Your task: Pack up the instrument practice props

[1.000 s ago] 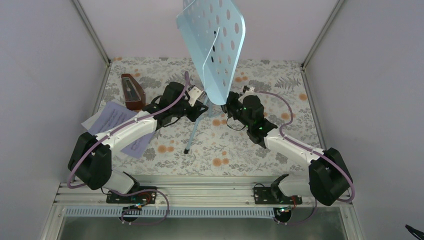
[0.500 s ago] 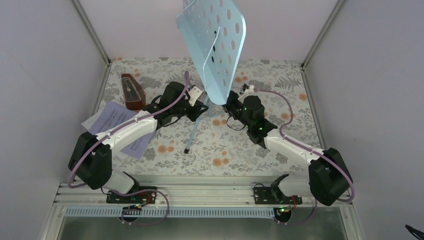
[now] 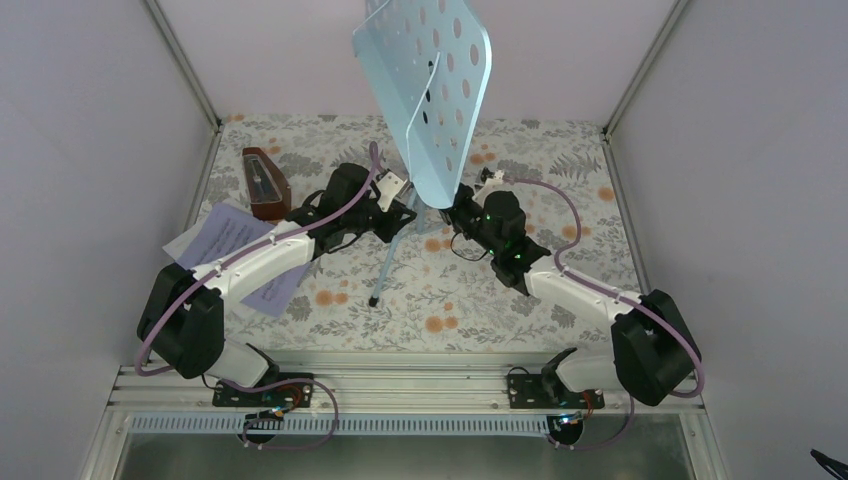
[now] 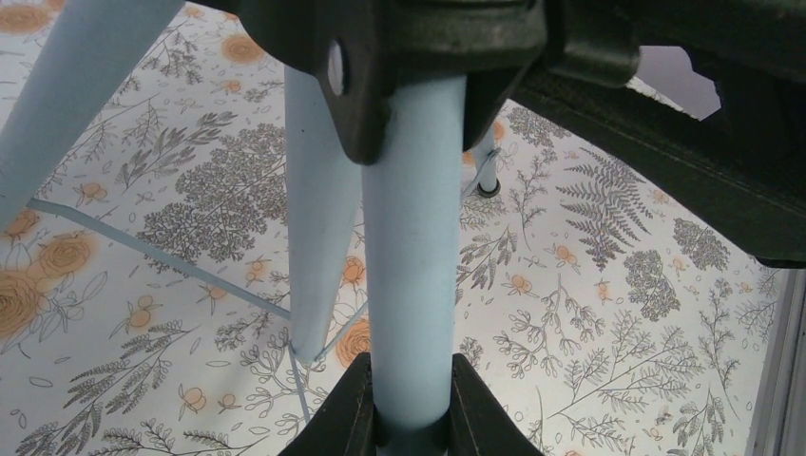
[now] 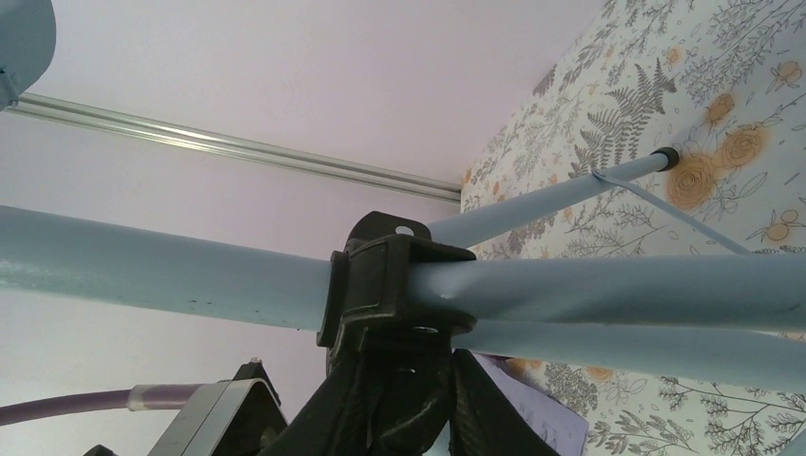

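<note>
Standing upright, pale-blue music stand (image 3: 462,100) (perforated).

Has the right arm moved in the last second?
Yes, slightly. The right arm has edged left at its elbow, judged against the base rail; the stand has not shifted.

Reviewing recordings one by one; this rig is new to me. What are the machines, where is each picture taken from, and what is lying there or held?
Two robot arms are bolted at the near edge of a floral table. One picture looks down from above and behind them; the other two come from wrist cameras. On the table are a pale-blue stand, a brown metronome and printed pages. The left end effector clamps the stand's pole; the right end effector grips its black hub.
</note>
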